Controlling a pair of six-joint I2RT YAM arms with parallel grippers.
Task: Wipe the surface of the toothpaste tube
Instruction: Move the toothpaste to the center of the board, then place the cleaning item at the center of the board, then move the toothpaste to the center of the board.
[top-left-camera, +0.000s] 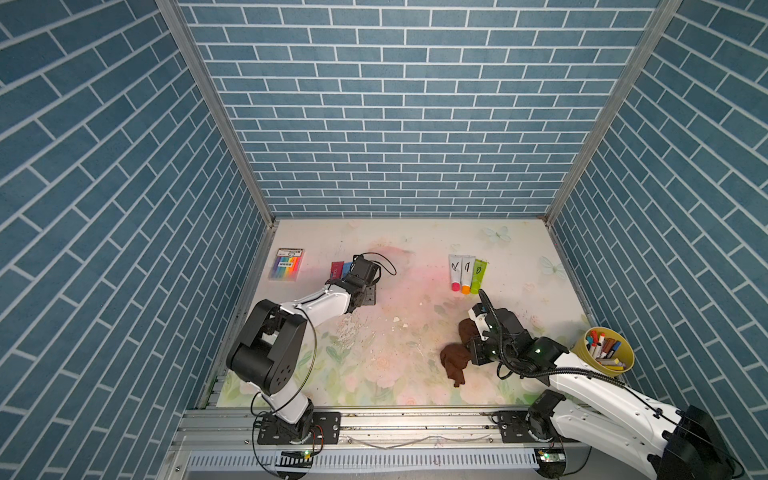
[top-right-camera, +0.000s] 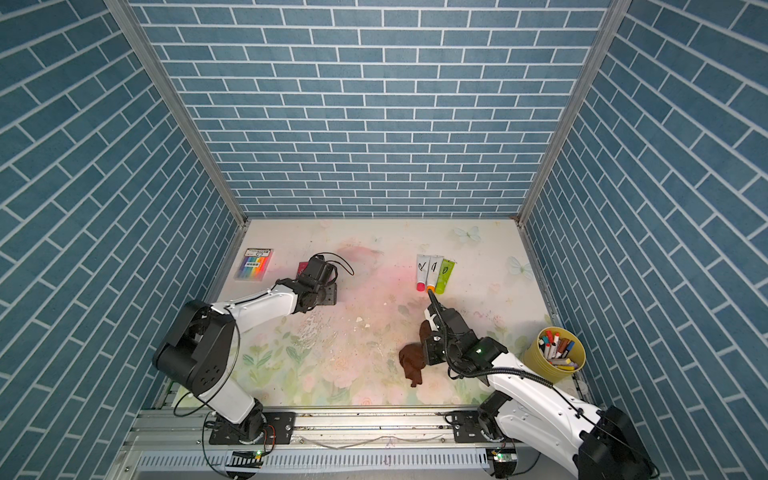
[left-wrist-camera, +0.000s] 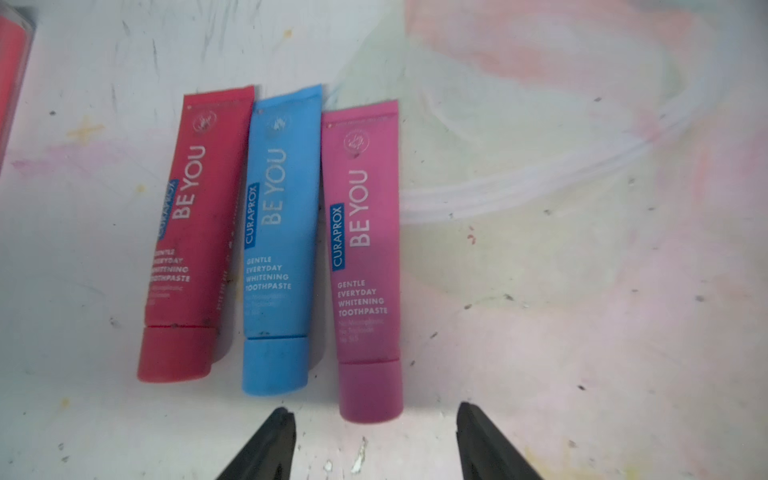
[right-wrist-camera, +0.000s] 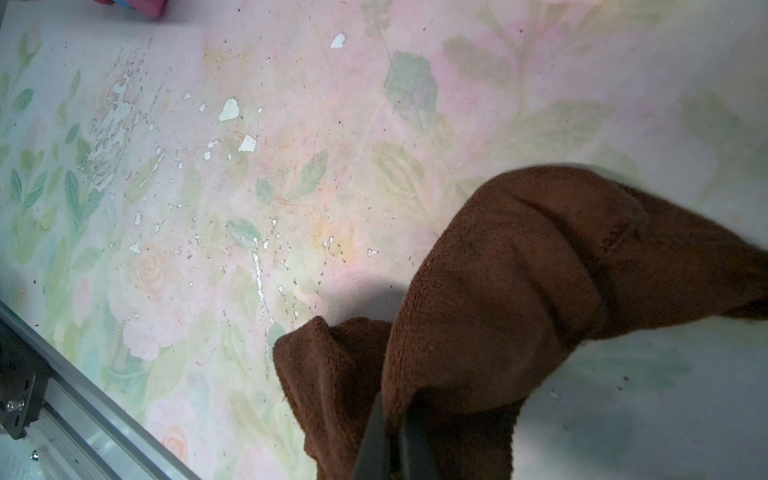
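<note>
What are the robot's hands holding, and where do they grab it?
The right pincer pinches the brown cloth at a bunched fold. The left pincer is open, holding nothing.

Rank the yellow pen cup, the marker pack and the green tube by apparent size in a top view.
1. yellow pen cup
2. marker pack
3. green tube
The cup is nearer the camera.

Toothpaste tubes (left-wrist-camera: 278, 232) side by side on table (left-wrist-camera: 582, 332), cup (top-left-camera: 581, 348) at right
</note>
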